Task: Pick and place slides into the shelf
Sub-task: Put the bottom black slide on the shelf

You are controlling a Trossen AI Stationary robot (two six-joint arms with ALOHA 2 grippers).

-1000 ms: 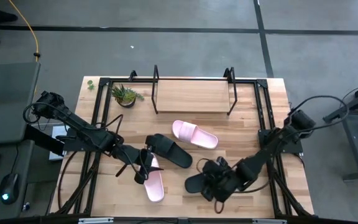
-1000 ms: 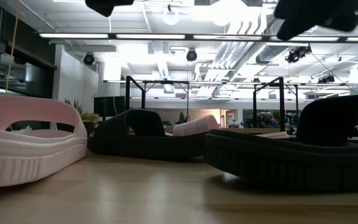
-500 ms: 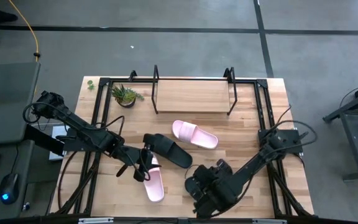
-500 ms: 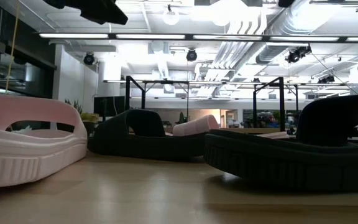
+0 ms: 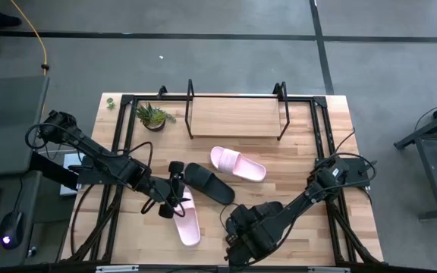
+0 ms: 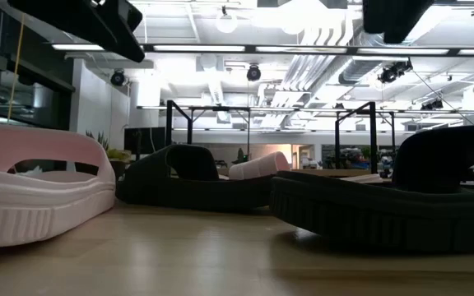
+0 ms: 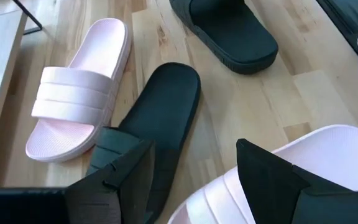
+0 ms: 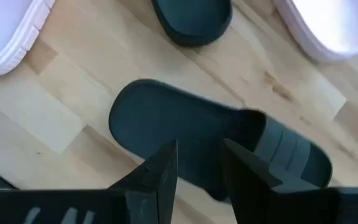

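Overhead view of the wooden table [image 5: 317,152]. The shelf [image 5: 235,117] stands at 12 o'clock with its board bare. One pale pink slide [image 5: 237,164] lies near the centre; a black slide [image 5: 207,183] lies just at its 8 o'clock. A second pink slide [image 5: 188,224] lies at 7 o'clock, partly beneath the left gripper [image 5: 174,189], whose fingers are spread apart over the strap ends of this pink slide and the black one. The second black slide [image 8: 216,149] lies at 6 o'clock under the right gripper [image 5: 240,235], fingers parted, gripping nothing. A potted plant [image 5: 153,116] stands at 11 o'clock.
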